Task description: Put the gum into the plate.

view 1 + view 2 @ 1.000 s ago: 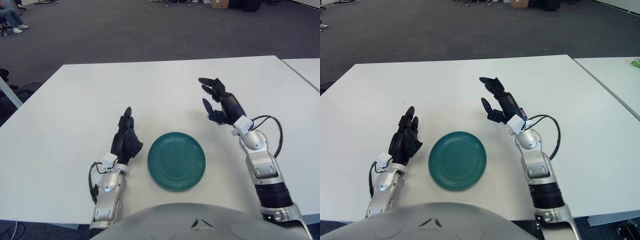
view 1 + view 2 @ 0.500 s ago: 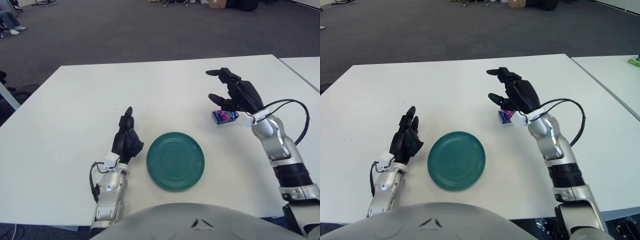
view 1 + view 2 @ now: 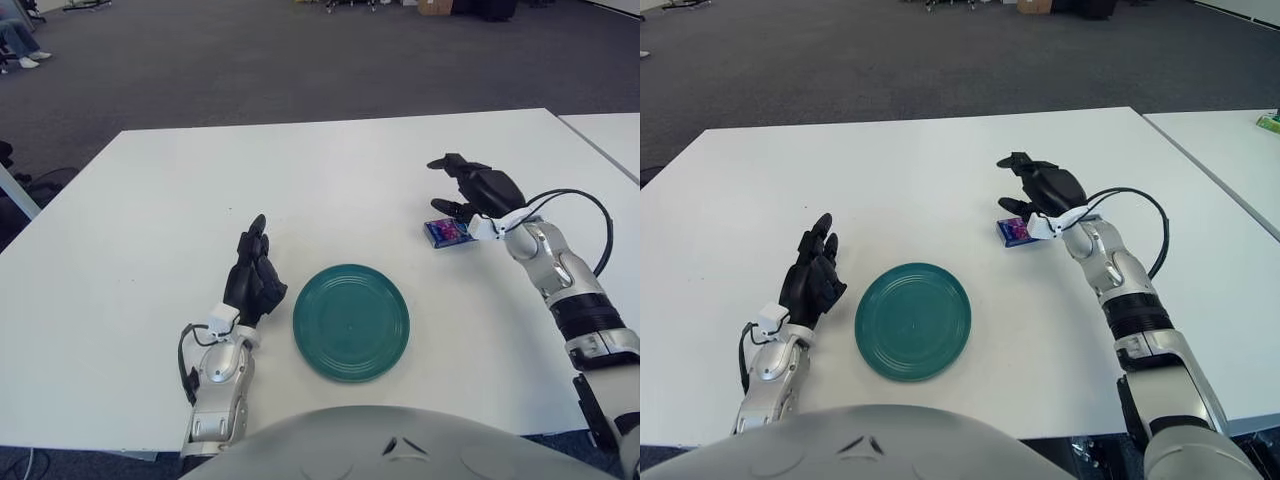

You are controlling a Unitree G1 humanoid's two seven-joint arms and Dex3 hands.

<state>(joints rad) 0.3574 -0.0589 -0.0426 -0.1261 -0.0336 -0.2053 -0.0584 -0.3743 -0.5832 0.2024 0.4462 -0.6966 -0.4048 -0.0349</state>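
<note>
The left hand (image 3: pixel 255 280) rests idle, fingers relaxed and empty, just left of the bare green plate (image 3: pixel 351 321). Farther out, the gum (image 3: pixel 446 232) lies flat on the table (image 3: pixel 150 220) under the right hand (image 3: pixel 478 192), whose fingers are spread and grip nothing. Risk: a shallow or off-centre closure could nudge the flat pack away.

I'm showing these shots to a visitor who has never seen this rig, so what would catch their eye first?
Probably the green plate, bright against the white table near its front edge. Next, the right hand, fingers spread, poised over the small blue gum pack lying on the table right of and beyond the plate. The left hand rests just left of the plate, holding nothing.
</note>
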